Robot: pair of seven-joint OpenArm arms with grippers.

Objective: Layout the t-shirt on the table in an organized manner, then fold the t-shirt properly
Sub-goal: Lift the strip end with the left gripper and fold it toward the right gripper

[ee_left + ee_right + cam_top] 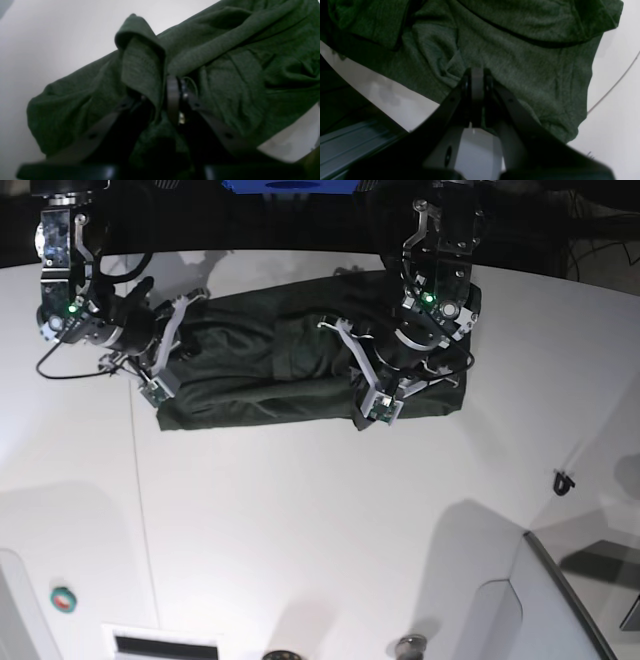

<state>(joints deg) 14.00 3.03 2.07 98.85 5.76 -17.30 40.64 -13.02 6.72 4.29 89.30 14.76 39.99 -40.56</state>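
The dark green t-shirt [260,370] lies wrinkled in a long band across the far part of the white table [300,530]. My right gripper [477,72] is at the shirt's left end in the base view [165,345]. Its fingers are pressed together, and wrinkles of cloth [450,72] run into the tips. My left gripper [152,97] sits over the right half of the shirt [355,355]. An upright fold of the fabric [140,62] stands between its fingers, hiding the left one.
A thin dark seam [140,510] runs down the table at the left. A small green and red round item [62,598] lies near the front left, and a small black piece [565,480] at the right. A grey panel [570,600] fills the front right corner.
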